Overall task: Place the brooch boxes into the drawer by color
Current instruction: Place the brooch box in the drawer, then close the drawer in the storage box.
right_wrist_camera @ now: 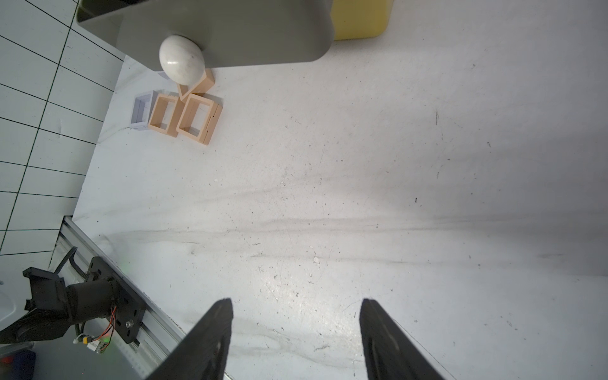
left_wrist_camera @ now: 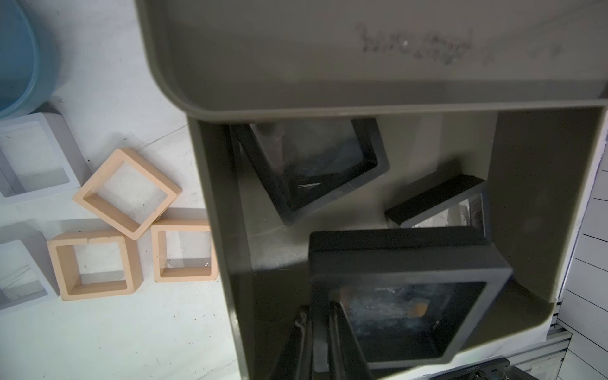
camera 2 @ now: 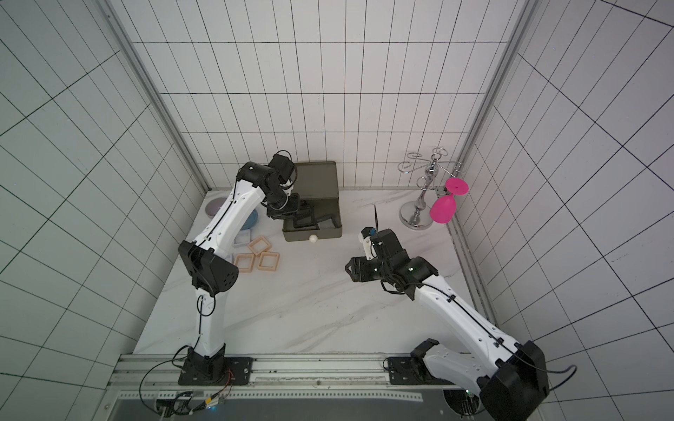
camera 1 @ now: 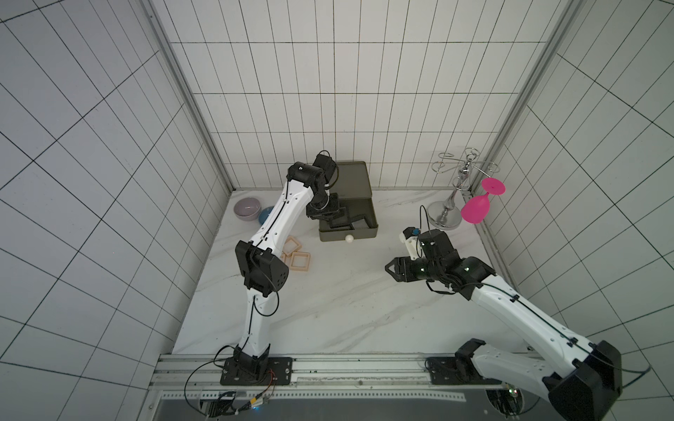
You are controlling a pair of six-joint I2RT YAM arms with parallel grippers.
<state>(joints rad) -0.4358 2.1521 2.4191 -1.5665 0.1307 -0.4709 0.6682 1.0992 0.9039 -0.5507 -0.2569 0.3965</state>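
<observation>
The drawer chest's olive-grey top drawer (camera 1: 368, 233) (camera 2: 328, 235) (left_wrist_camera: 526, 197) stands pulled open, its white knob (right_wrist_camera: 181, 59) facing the table. Three black brooch boxes lie inside: one flat (left_wrist_camera: 375, 154), one on edge (left_wrist_camera: 434, 200), one tilted (left_wrist_camera: 408, 260). My left gripper (left_wrist_camera: 320, 316) (camera 1: 337, 218) reaches into the drawer, its jaws narrow on that tilted box's side wall. Three peach boxes (left_wrist_camera: 95, 179) (camera 2: 268, 269) and lavender-white boxes (left_wrist_camera: 75, 158) (right_wrist_camera: 139, 112) lie on the table left of the drawer. Out to the right, my right gripper (right_wrist_camera: 296, 302) (camera 1: 388, 269) hovers open and empty.
A lilac bowl (camera 1: 247, 208) and a blue bowl (camera 1: 265, 215) sit at the back left by the wall. A chrome glass rack (camera 1: 452, 204) with a pink glass (camera 1: 476, 211) stands at the back right. The chest's yellow tier (right_wrist_camera: 362, 19) shows below the open drawer.
</observation>
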